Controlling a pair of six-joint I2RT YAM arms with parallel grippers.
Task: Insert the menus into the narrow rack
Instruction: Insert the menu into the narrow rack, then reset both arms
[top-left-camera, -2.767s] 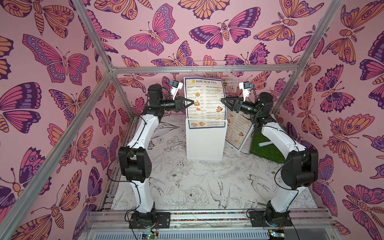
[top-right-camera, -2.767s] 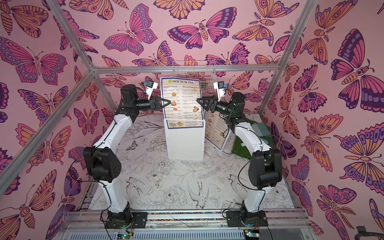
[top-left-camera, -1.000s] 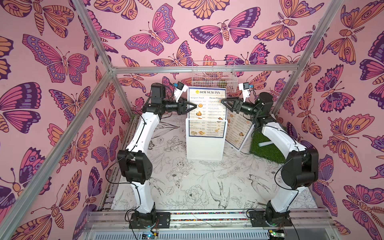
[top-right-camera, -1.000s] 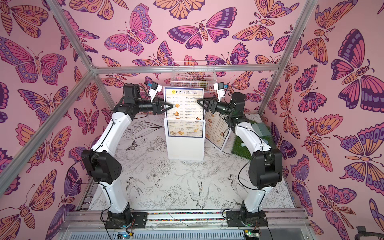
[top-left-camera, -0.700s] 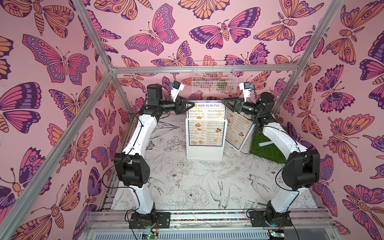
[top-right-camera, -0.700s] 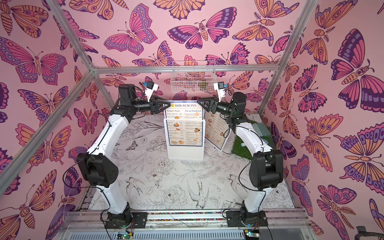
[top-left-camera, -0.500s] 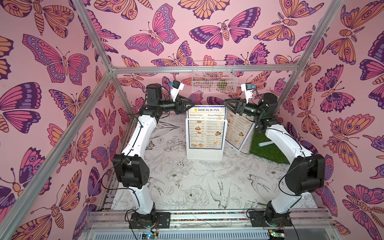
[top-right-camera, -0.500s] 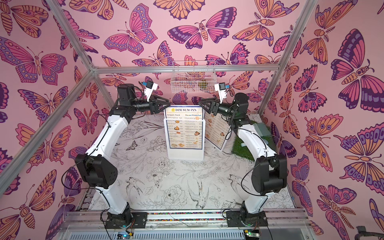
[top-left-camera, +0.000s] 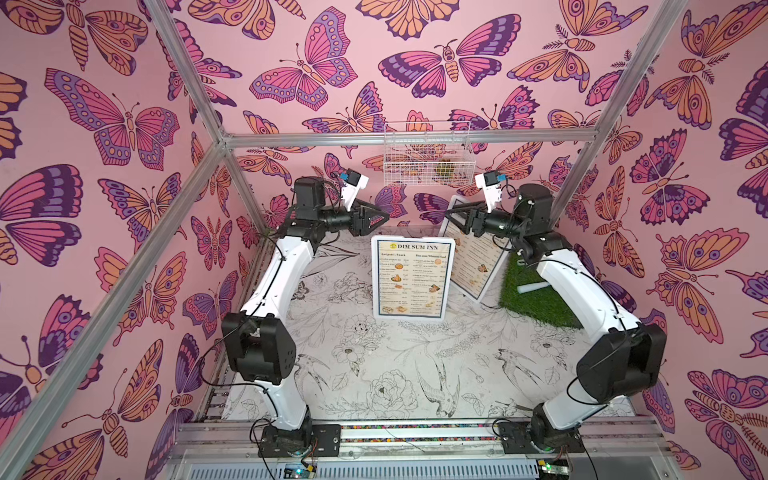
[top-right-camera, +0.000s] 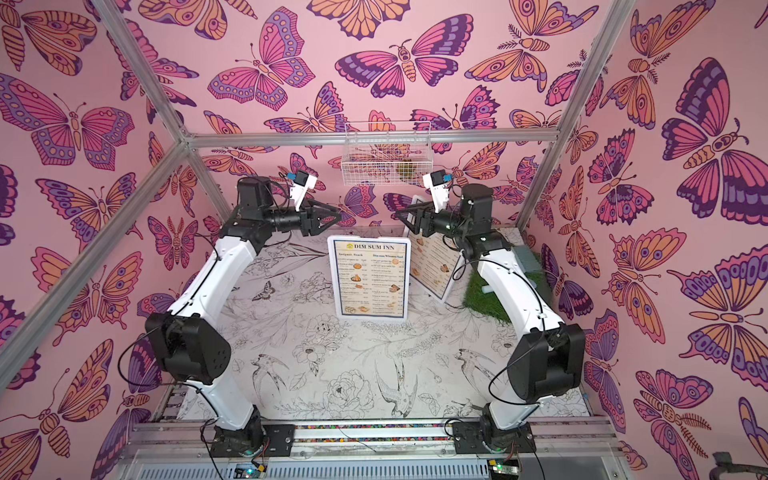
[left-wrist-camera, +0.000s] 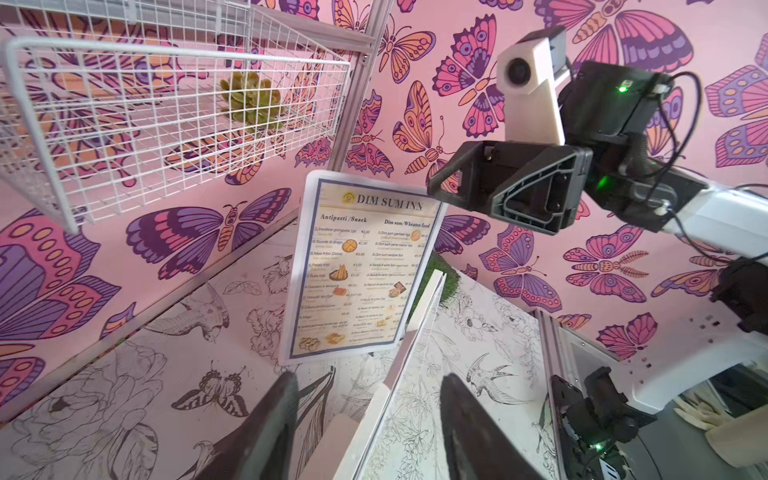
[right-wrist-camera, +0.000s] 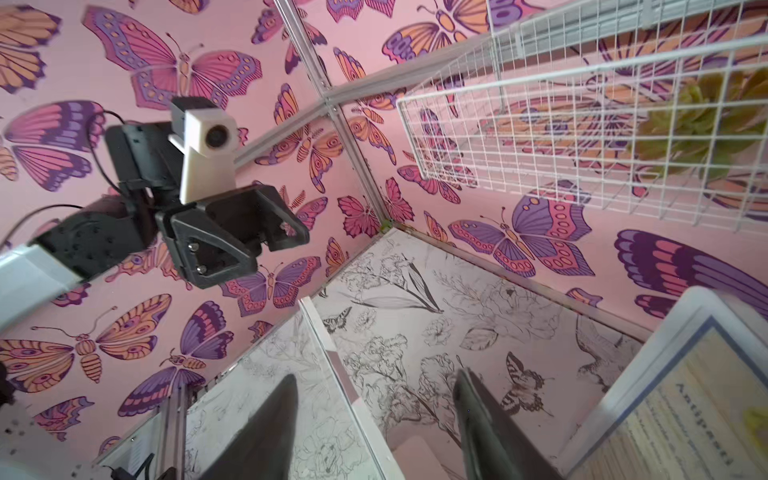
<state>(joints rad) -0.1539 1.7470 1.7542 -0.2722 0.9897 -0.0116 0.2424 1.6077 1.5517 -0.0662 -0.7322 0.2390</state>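
The left gripper (top-left-camera: 380, 216) and right gripper (top-left-camera: 455, 212) are hanging open and empty above the upright menu (top-left-camera: 412, 282) standing mid-way across the bench (top-left-camera: 374, 374) — the second menu (top-left-camera: 478, 266) is leaning just behind it, near the grass mat (top-left-camera: 536, 299).

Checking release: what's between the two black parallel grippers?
Nothing: in both top views the gap between left gripper and right gripper is bare; the cream blue-bordered menu stands below it.
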